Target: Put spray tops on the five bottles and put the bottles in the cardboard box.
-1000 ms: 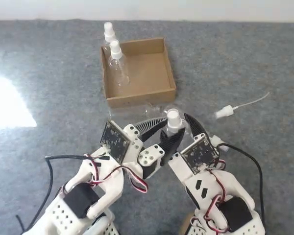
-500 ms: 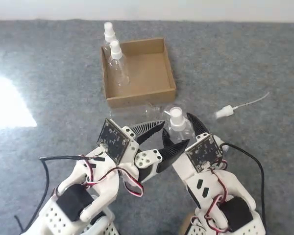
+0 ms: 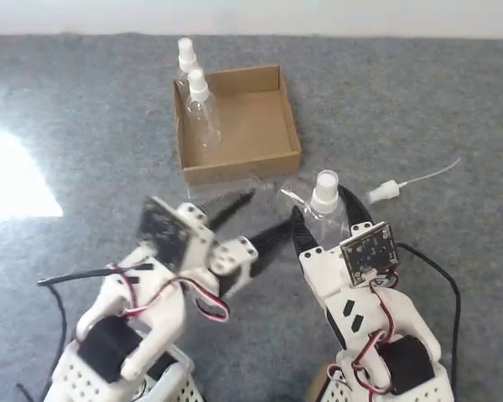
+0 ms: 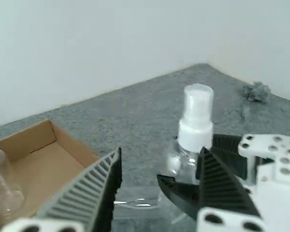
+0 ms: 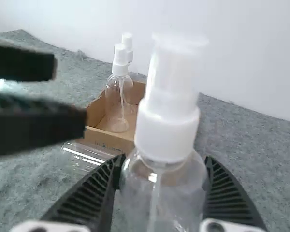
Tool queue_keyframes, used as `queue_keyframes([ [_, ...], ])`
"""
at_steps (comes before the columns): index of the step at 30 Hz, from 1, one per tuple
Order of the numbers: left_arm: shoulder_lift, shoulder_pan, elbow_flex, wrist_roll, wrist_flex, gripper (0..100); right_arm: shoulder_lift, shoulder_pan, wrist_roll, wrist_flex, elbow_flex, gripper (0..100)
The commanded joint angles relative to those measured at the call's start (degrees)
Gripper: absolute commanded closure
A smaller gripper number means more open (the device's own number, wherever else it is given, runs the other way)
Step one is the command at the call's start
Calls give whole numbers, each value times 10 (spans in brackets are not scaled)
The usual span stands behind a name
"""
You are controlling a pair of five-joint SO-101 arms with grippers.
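From above, my right fingers (image 3: 325,224) are clamped around the body of a capped bottle (image 3: 324,208) and hold it upright. I judge that suits the carry to the cardboard box (image 3: 272,155), at about 11 o'clock from it, without disturbing its spray top (image 3: 326,180). My left fingers (image 3: 250,222) are spread wide with nothing in them, at 9 o'clock of that bottle and clear of its path. 2 finished bottles stand in the box's 10 o'clock corner, leaving room beside them. An uncapped bottle (image 3: 260,186) lies on the grey surface (image 3: 419,109) just in front of the box. A loose spray top (image 3: 384,192) lies at about 3 o'clock of my held bottle. Both look handy for the next fitting.

From my left wrist, the spread fingers frame the capped bottle (image 4: 195,125), with the box (image 4: 34,145) beyond.

From my right wrist, the bottle (image 5: 164,166) sits squarely between my closed-in fingers, gripped on its body so the top stays free.
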Motion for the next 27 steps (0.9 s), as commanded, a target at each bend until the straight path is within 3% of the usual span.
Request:
queue_keyframes([
  [1, -6, -69, -62, -3, -1, 767, -11, 9, -5, -14, -34, 805],
  [7, -6, -181, -105, 30, 1, 768, -7, 10, -2, -29, -32, 805],
  [12, -6, -302, -125, 30, 48, 768, -7, 10, 0, -129, 28, 805],
  [19, -6, -440, -55, 30, 94, 768, -7, 6, -3, -171, 47, 856],
  [23, -6, -489, -2, 30, 72, 768, -7, 6, -3, -213, 48, 924],
  [27, -6, -508, 46, 40, 41, 768, -7, 6, -4, -225, 48, 914],
])
